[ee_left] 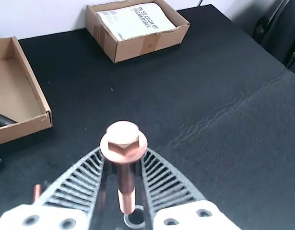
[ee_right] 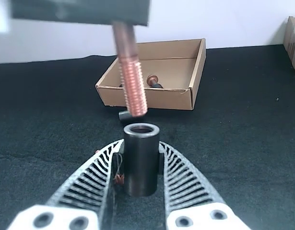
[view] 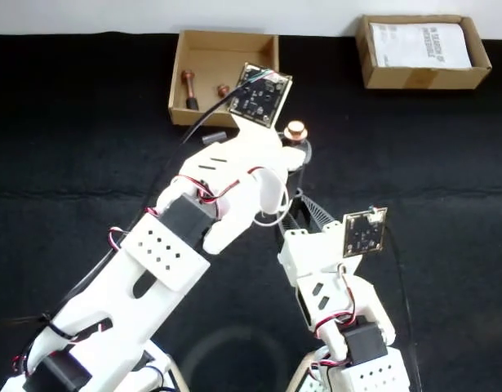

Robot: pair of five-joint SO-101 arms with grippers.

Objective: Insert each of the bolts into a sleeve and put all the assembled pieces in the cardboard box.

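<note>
1. My left gripper is clamping the copper bolt by its shank, head up and threaded end pointing down.
2. My right gripper is squeezing a dark sleeve between both fingers and holding it upright, bore open to the top, near the middle of the table.
3. The bolt's threaded tip is hanging just above the sleeve's rim, apart from it and, by my judgement, a little off the bore's centre.
4. Step in hand: insertion. I am judging that the tip needs centring over the bore before any descent, with the shank kept parallel to the sleeve wall so the threads do not catch on the rim.
5. The descent wants to be slow and straight; my right fingers should be holding firm so the sleeve does not tilt or slide under the push.
6. The cardboard box is lying at the far left and is already holding two assembled pieces.
7. A loose sleeve is lying on the mat just near of that box, so more work is waiting.
</note>
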